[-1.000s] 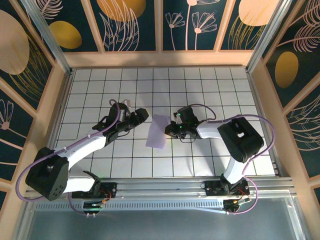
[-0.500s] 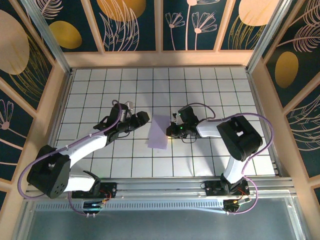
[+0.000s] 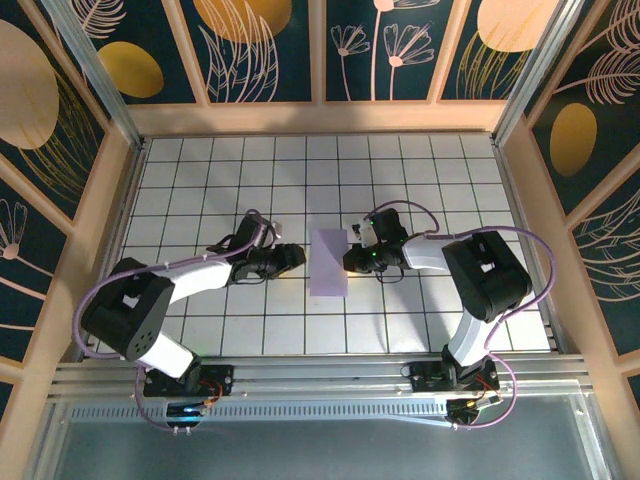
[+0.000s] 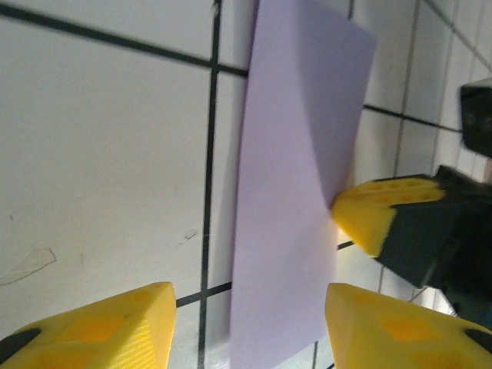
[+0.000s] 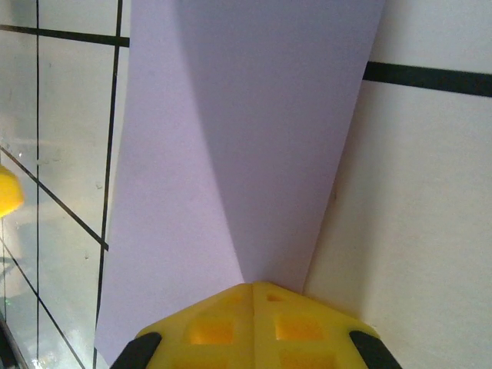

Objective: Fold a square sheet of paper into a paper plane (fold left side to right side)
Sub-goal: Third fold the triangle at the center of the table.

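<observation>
**Fingers at the half-folded sheet: right pair pinched, left pair apart**

Right fingers (image 5: 254, 327) are pressed together and clamped on the right edge of the thin lavender-purple paper sheet (image 3: 329, 263). The sheet bows up off the surface toward them. Left fingers (image 4: 100, 327) stand apart, low at the sheet's left side, with one end of the paper lying between them. They grip nothing, as far as the left wrist view shows. The sheet lies mid-way between the two arms on the white gridded worktop (image 3: 200, 170).

Progress, my read: the sheet shows as a narrow upright rectangle, not a square, so the left-to-right half fold looks made. It is not flat, though. The layer curves, so the crease probably needs pressing. No pointed nose, wings or centre ridge yet, so all the dart folds remain. Early in the task.

Materials: the paper is matte, plain and unmarked, with straight edges and crisp corners. It is thin enough to bend and throw a soft shadow on itself. The fingers are yellow moulded plastic with recessed pockets, on black mounts. The worktop is smooth, slightly glossy white, with black grid lines.
</observation>
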